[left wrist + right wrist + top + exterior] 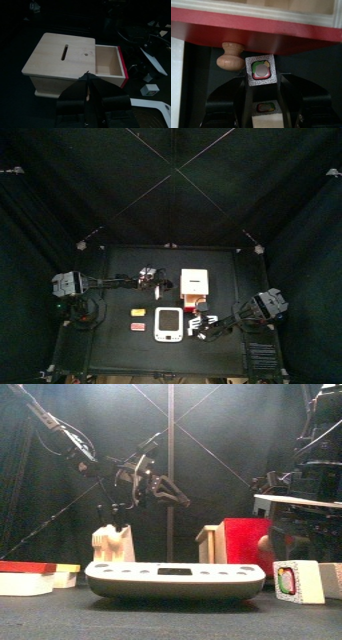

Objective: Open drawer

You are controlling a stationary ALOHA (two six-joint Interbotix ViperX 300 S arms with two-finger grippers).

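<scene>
Red-fronted drawer sits slid out of its box, mid-frame. Right wrist view shows its knob beyond the spread right gripper; left gripper is closed.

Setting: robotics lab test cell, not a home or shop.
Enclosure: black curtains on all sides, hung from a frame with crossing struts overhead.
Worktop: small, black, square, posts at its corners.
Apparatus: two black robot arms, left arm and right arm, mounted at opposite edges.
Props: wooden box, white device, small coloured blocks.
</scene>
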